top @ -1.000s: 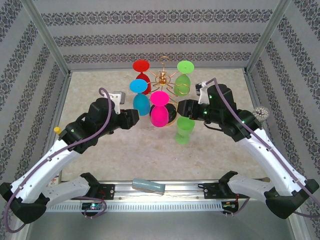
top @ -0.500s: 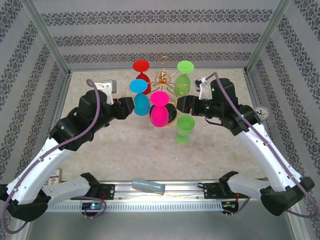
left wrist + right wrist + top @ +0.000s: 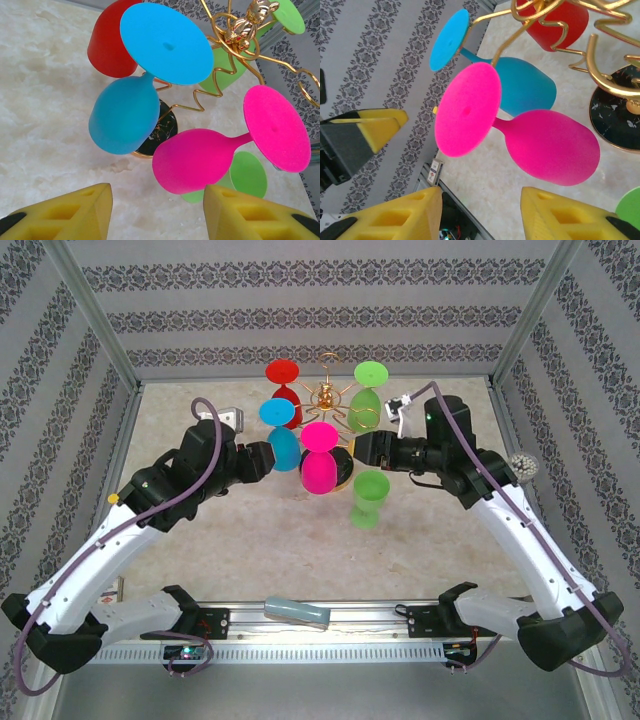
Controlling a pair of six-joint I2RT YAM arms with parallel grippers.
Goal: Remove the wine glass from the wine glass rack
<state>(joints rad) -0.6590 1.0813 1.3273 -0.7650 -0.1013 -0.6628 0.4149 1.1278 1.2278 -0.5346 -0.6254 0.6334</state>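
The pink wine glass (image 3: 318, 472) hangs bowl-down on the near arm of the wine glass rack (image 3: 327, 398), just beside a blue glass (image 3: 281, 445) on the rack's left. The left claw (image 3: 156, 199) at the rack's left and the right claw (image 3: 481, 196) at its right both stand half open and empty. Probably best: close gently round the pink bowl, then slide its foot outward along the wire, away from the rack, without bumping the blue glass.
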